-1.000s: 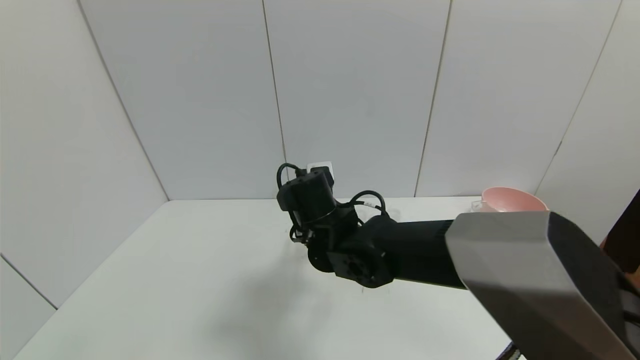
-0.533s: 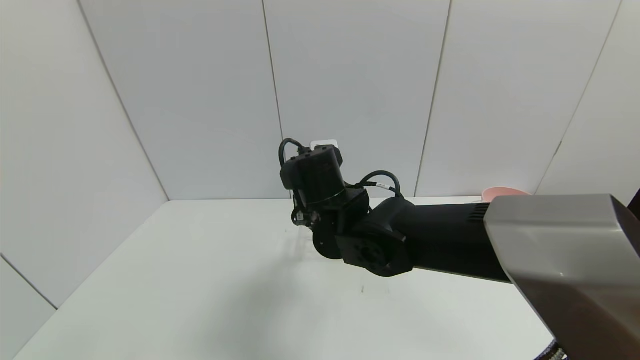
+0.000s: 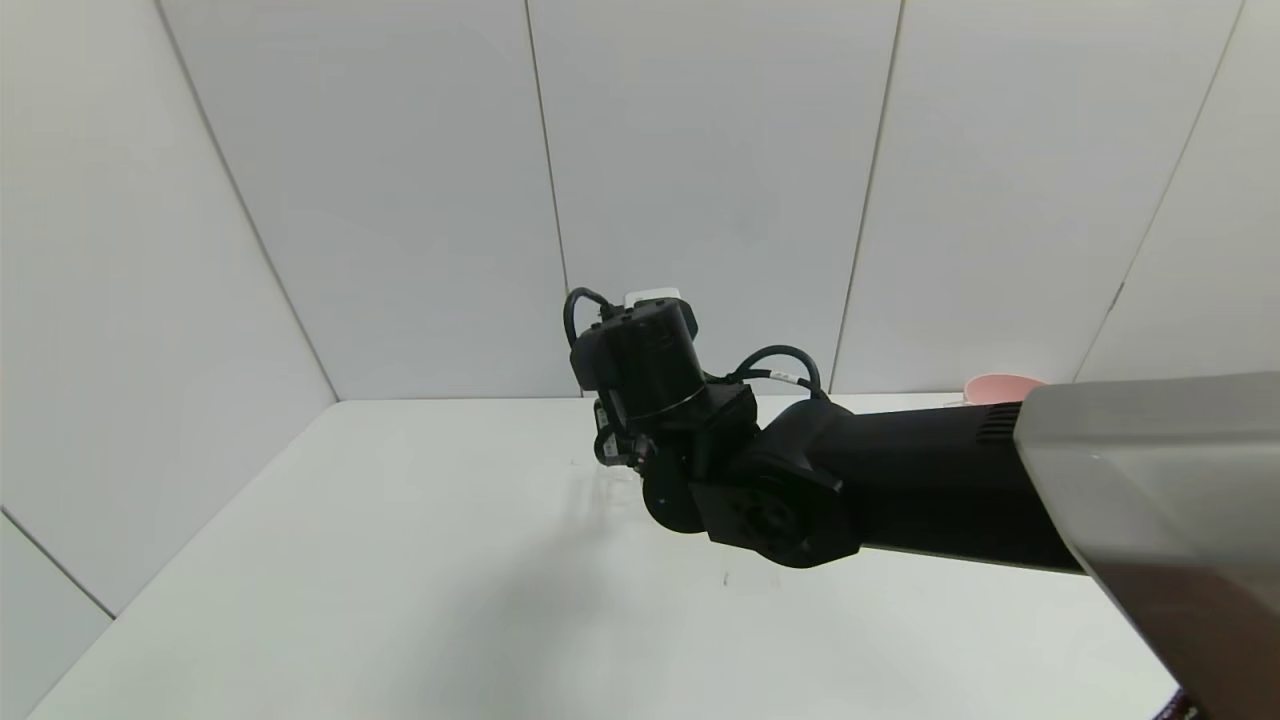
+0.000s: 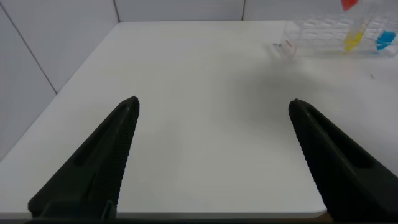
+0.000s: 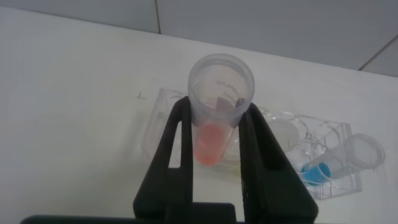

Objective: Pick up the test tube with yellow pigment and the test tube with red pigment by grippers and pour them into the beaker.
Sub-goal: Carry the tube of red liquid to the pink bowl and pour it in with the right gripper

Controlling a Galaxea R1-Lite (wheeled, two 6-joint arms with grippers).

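Observation:
My right gripper (image 5: 217, 107) is shut on the test tube with red pigment (image 5: 211, 142), holding it upright above the clear rack (image 5: 158, 127). In the head view the right wrist (image 3: 650, 370) hangs over the table's far middle and hides the tube and rack. The test tube with yellow pigment (image 4: 353, 42) stands in the rack (image 4: 323, 34) beside a blue-bottomed tube (image 4: 385, 40), with the red tube's bottom (image 4: 349, 4) above them. My left gripper (image 4: 214, 106) is open over bare table near the front edge, holding nothing. The beaker is out of view.
A pink bowl (image 3: 1000, 385) sits at the far right behind my right forearm. The blue-bottomed tube (image 5: 323, 168) leans in the rack's end next to my right fingers. White walls close the table at the back and left.
My right arm rose with the red tube clear of the rack, then drifted a little right and is still moving. The forearm now covers more of the pink bowl.

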